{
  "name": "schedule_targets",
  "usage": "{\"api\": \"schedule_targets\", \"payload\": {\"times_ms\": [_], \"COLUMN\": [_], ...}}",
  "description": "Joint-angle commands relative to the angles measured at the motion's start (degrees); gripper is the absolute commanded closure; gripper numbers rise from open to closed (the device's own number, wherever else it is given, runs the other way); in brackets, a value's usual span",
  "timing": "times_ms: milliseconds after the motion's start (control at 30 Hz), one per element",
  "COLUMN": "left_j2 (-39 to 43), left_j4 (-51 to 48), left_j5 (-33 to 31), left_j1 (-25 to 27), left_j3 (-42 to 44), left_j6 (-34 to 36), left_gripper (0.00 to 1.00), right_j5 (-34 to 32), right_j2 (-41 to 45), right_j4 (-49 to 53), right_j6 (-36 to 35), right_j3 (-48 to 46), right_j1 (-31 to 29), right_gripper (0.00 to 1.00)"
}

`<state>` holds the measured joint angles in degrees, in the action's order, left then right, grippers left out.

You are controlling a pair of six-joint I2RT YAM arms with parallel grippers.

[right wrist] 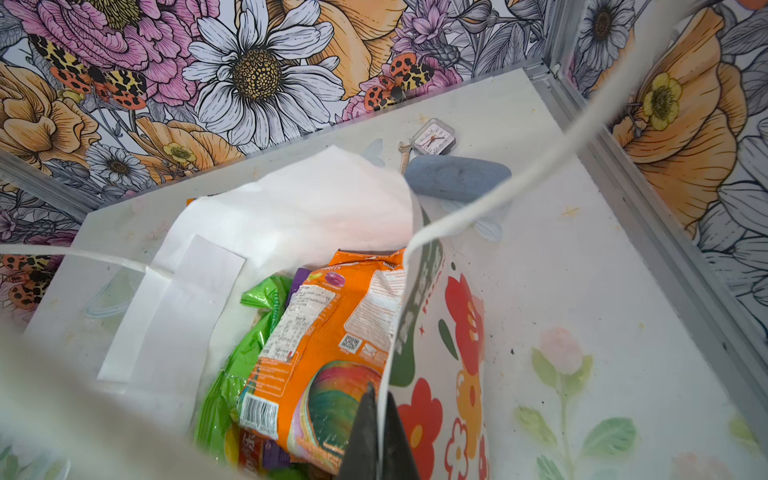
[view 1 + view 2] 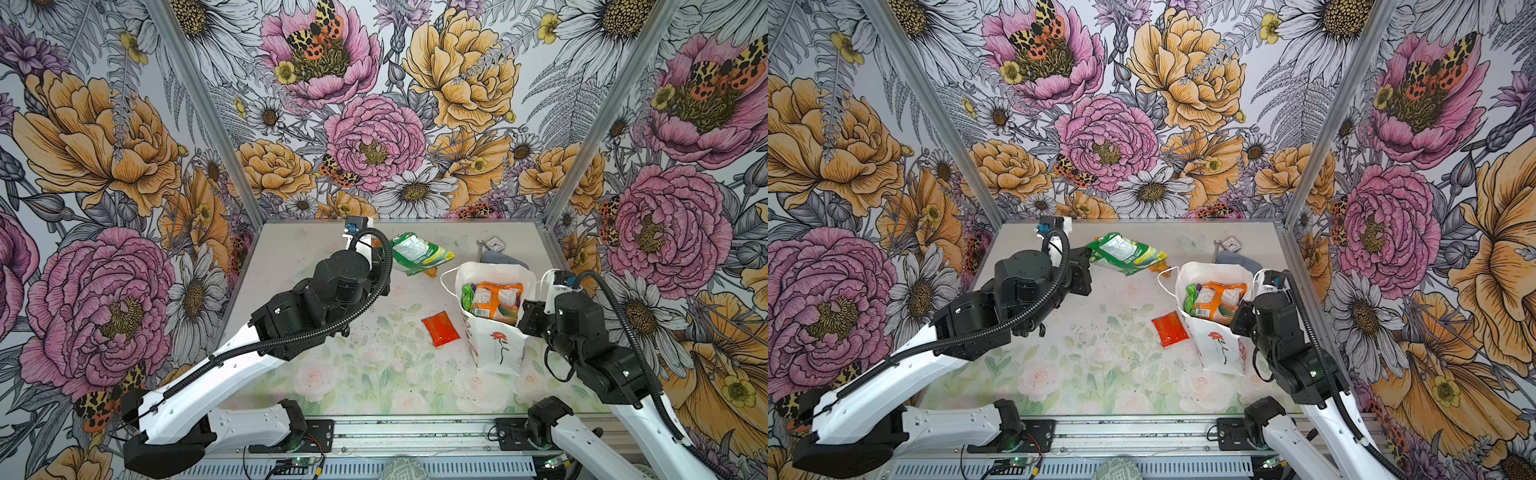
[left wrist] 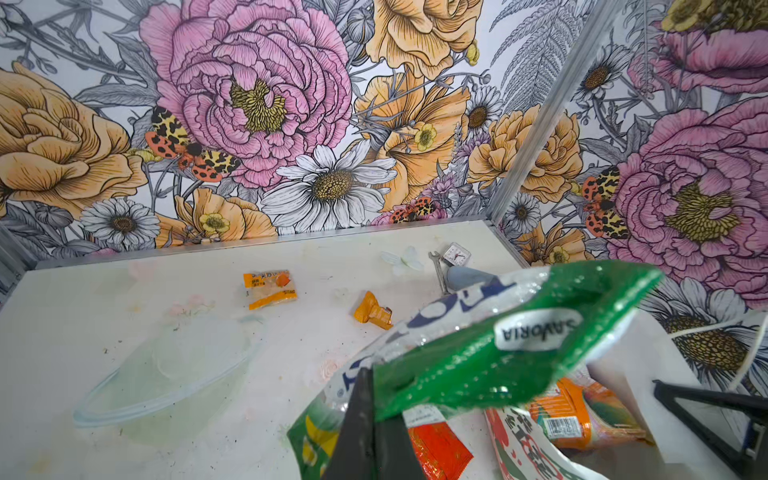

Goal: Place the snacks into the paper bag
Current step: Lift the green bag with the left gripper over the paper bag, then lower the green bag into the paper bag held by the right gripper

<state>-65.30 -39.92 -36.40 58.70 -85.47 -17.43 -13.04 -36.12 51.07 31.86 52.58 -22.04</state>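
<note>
Both top views look down from high over the front rail [image 2: 415,434], taking in the whole surface [image 2: 374,374] and the back wall [image 2: 374,124]. The left wrist view sits just behind the left tool [image 3: 372,415], facing that wall. The right wrist view peers close into the paper bag [image 1: 291,216]. All 4 views share the clock [image 3: 456,256] corner.

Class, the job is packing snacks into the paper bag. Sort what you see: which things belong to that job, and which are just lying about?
Job in hand:
- paper bag
- green packet, gripped by the left tool
- red packet beside the bag
- orange packet inside the bag
- small orange-and-white packet
- folded orange packet

Lying about:
- wrench
- small clock
- grey-blue pad
</note>
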Motion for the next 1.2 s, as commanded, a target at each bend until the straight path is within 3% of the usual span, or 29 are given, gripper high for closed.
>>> {"api": "schedule_targets", "payload": {"times_ms": [0, 267, 600, 900, 1167], "left_j2": [-1.8, -8.54, -17.45, -21.27, -18.77], "left_j4": [-1.4, -3.5, -5.79, -7.0, -0.37], "left_j5": [1.46, 2.66, 2.26, 2.25, 7.09], "left_j1": [0.45, 5.51, 11.4, 11.46, 7.62], "left_j3": [-6.02, -19.75, -31.01, -28.14, -15.31], "left_j6": [1.34, 2.43, 3.6, 4.37, 8.28], "left_gripper": [1.0, 1.0, 1.0, 1.0, 1.0], "right_j5": [1.14, 6.02, 10.37, 12.1, 12.92], "right_j2": [0.31, -3.51, -6.46, -6.59, -6.59], "right_j4": [-7.59, -9.89, -13.7, -14.42, -14.42], "right_j6": [-1.88, -2.41, -1.36, -1.13, -0.91], "right_j3": [3.93, 6.35, 7.97, 8.28, 8.46], "right_j1": [0.33, 0.29, 0.11, -0.07, -0.1], "right_gripper": [1.0, 1.0, 1.0, 1.0, 1.0]}}
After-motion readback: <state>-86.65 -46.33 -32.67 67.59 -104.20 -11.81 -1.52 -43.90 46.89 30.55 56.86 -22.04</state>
